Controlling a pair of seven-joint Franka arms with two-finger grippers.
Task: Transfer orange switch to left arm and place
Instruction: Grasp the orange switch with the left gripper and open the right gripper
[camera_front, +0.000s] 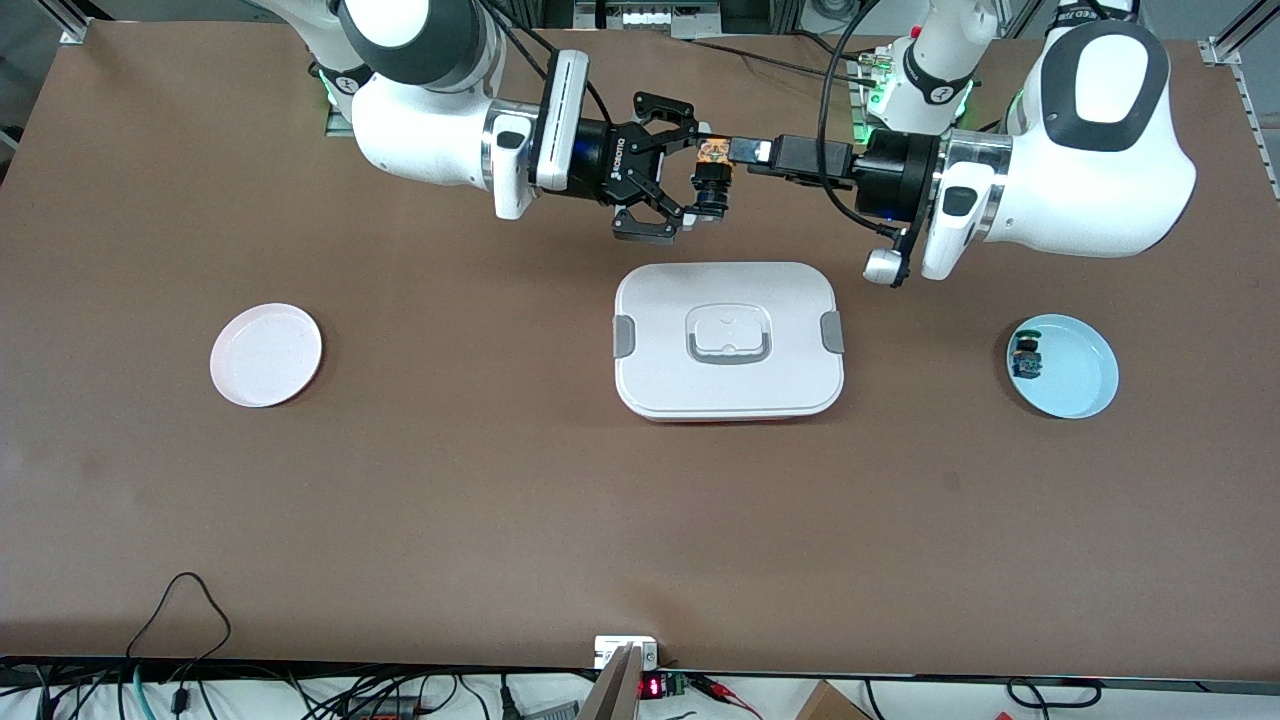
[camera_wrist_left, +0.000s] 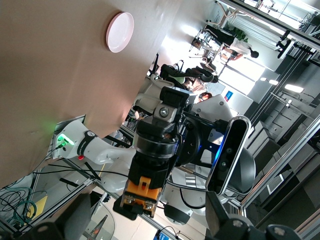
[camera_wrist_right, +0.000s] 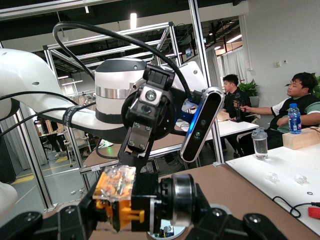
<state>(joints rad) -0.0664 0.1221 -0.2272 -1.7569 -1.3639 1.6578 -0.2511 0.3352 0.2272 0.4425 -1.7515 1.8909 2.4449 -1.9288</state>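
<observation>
The orange switch (camera_front: 713, 168), an orange block with a black cylinder, hangs in the air over the table between the box (camera_front: 660, 370) and the robots' bases. My left gripper (camera_front: 738, 151) is shut on its orange end. My right gripper (camera_front: 690, 170) is open, with one finger beside each end of the switch. The right wrist view shows the switch (camera_wrist_right: 125, 200) between my right gripper's (camera_wrist_right: 145, 221) spread fingers, with the left arm's fingers (camera_wrist_right: 141, 137) coming down onto it. The left wrist view shows the switch (camera_wrist_left: 147, 192) close up. The white box is shut on the table, nearer to the front camera than the grippers.
A pink plate (camera_front: 266, 354) lies toward the right arm's end of the table. A light blue plate (camera_front: 1085, 385) toward the left arm's end holds a small blue-and-green-topped component (camera_front: 1026, 358). Cables lie along the table's front edge.
</observation>
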